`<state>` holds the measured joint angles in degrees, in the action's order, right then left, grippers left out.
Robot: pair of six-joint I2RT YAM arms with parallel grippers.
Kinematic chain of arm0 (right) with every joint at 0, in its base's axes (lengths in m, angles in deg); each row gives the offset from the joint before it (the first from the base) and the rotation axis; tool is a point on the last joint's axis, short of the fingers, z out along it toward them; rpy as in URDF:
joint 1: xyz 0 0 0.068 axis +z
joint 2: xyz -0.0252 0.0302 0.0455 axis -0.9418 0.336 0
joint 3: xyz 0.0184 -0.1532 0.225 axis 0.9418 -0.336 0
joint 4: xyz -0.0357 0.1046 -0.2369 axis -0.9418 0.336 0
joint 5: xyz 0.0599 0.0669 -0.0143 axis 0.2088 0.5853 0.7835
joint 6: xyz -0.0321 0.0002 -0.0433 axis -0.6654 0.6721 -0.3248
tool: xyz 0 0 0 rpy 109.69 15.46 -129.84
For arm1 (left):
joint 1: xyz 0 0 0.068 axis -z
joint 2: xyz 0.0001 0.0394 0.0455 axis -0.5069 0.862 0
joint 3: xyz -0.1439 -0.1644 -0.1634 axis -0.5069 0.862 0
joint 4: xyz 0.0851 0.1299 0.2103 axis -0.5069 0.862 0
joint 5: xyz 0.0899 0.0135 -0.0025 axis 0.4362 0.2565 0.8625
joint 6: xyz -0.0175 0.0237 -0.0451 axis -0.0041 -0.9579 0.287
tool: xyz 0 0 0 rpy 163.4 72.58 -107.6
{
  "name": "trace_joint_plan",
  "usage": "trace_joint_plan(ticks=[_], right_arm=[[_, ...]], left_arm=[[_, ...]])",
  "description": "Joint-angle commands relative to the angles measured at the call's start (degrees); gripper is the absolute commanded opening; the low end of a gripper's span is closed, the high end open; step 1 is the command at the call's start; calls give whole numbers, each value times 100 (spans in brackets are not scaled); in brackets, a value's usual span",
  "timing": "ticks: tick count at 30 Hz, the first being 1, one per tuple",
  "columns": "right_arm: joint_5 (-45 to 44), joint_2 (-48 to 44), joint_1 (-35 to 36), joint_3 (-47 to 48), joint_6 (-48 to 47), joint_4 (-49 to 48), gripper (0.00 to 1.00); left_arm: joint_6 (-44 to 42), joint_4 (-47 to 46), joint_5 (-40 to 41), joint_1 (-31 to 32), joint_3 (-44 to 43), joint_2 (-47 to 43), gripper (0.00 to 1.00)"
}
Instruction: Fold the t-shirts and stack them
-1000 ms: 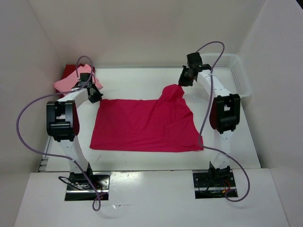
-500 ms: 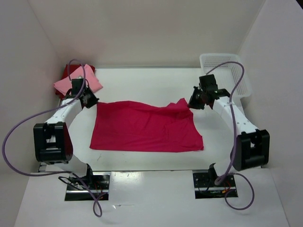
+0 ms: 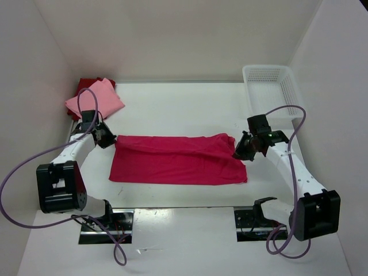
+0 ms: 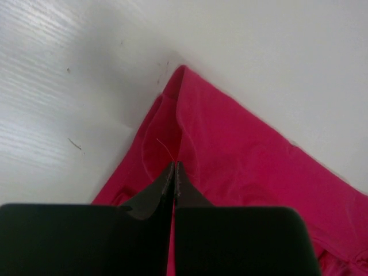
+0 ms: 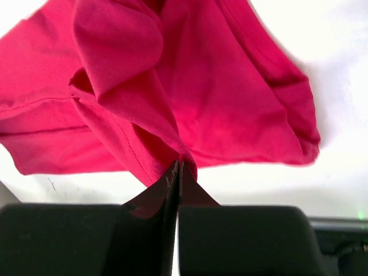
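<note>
Bright, even light fell from overhead. In the top view the table (image 3: 172,109) glared white toward 6 o'clock, and shadows lay soft. Wrist views showed dark, blurred fingers (image 4: 158,192) at 6 o'clock, the crimson t-shirt (image 5: 230,86) in focus, and whites blown out at 1 o'clock.

Nothing readable anywhere, honestly: no text, labels, brands or numbers in any of the views.
</note>
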<state>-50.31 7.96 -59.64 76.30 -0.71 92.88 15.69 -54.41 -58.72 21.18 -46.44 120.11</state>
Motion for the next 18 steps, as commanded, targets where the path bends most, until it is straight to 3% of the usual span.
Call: trace_joint_plan(ticks=[1, 4, 5, 8, 9, 11, 14, 15, 16, 18], right_arm=[[34, -330, 0, -7, 132, 671, 0], [34, -453, 0, -7, 132, 1013, 0], [34, -454, 0, 63, 132, 1076, 3], [34, -515, 0, 177, 79, 1243, 23], [86, -515, 0, 178, 18, 1244, 36], [87, -515, 0, 300, -62, 1304, 41], [34, -270, 0, 467, -272, 1087, 41], [112, -217, 78, 468, -273, 920, 35], [235, -138, 140, 468, -273, 727, 18], [306, 247, 438, 468, -221, 140, 2]], left_arm=[[-32, 88, -104, -118, 206, -232, 3], [-32, 140, -157, -249, 269, -294, 7], [-32, 141, -157, -250, 321, -294, 13], [46, 193, -218, -390, 321, -294, 28], [108, 280, -410, -460, 252, -407, 35], [187, 281, -412, -514, 120, -697, 36], [187, 281, -701, -383, -153, -646, 36], [135, 116, -702, -286, -153, -646, 36], [135, 45, -702, -198, -153, -576, 36], [135, -87, -789, 91, -153, -445, 36]])
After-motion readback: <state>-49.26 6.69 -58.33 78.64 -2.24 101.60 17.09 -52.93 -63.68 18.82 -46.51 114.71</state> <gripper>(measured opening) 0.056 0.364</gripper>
